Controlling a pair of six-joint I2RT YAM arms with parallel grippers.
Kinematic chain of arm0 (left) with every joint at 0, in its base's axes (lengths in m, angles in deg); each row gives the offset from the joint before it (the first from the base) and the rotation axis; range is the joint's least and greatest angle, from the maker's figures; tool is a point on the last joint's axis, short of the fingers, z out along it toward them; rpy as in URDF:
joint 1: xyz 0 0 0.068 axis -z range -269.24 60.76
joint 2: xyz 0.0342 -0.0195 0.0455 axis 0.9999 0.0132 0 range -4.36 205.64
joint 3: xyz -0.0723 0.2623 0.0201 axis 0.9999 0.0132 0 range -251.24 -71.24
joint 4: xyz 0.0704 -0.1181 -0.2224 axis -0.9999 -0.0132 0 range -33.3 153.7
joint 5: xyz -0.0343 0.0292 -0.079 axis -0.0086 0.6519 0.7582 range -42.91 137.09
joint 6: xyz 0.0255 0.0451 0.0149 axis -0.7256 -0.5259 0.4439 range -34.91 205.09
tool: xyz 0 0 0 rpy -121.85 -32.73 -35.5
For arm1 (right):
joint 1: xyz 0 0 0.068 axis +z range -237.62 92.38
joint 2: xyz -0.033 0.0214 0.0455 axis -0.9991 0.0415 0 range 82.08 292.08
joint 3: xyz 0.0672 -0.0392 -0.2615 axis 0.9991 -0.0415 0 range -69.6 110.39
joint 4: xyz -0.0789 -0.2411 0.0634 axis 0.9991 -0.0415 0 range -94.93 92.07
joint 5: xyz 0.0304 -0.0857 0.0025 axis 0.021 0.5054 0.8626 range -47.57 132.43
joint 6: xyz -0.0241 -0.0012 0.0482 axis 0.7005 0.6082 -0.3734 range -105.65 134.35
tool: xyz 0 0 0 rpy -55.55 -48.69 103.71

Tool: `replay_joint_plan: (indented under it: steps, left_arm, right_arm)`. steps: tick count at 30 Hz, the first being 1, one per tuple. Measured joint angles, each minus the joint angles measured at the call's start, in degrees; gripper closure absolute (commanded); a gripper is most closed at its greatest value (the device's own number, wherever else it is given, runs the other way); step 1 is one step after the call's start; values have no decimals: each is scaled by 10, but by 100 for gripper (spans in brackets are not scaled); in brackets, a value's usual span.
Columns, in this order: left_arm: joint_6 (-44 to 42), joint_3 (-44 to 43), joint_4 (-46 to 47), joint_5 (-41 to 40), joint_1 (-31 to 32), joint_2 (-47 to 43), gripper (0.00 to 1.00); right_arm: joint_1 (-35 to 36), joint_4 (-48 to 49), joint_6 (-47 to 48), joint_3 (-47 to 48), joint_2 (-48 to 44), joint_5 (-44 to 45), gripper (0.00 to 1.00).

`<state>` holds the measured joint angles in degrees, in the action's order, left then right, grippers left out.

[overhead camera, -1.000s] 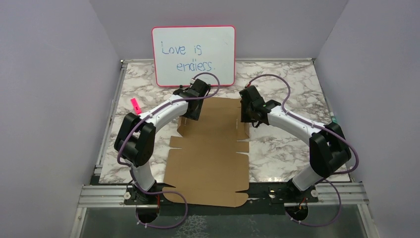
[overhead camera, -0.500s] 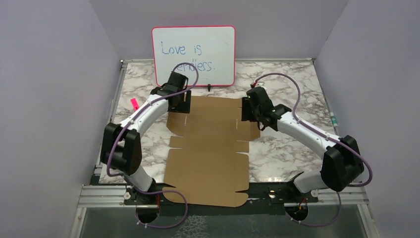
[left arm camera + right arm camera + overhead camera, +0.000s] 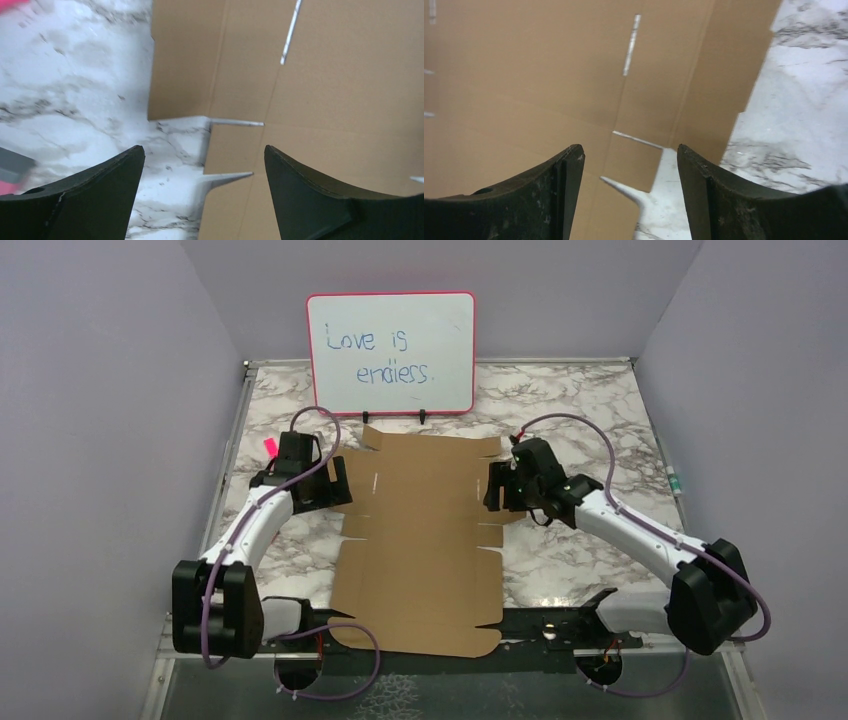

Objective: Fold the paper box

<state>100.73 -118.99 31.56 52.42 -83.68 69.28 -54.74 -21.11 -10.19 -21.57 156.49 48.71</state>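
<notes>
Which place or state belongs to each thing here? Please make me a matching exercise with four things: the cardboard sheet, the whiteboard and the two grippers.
Things
1. brown die-cut cardboard sheet
2. rectangular pink-framed whiteboard
3. black two-finger left gripper
4. black two-finger right gripper

Places or states
a. stands upright at the far side of the white marble table
b. open, holding nothing, above the sheet's right edge
c. lies unfolded in the middle of the table
d. open, holding nothing, above the sheet's left edge

Pairs: 1-c, 2-a, 3-d, 4-b
</notes>
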Motion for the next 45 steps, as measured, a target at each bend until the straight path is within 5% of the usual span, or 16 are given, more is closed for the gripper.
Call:
replay_joint_plan:
  steps: [9,21,33,45]
  left_arm:
    - [64,94,63,116,-2,-28,10]
    - [108,113,139,211,0,35,10]
    - [129,99,169,233,17,51,10]
    - [123,119,155,207,17,8,10]
  right_arm:
    - [0,60,-44,-111,-38,-105,25]
    - [-14,124,-50,-112,41,-97,23]
    - [-76,145,-6,-61,93,-93,23]
    - [-127,132,-10,-152,-50,-151,22]
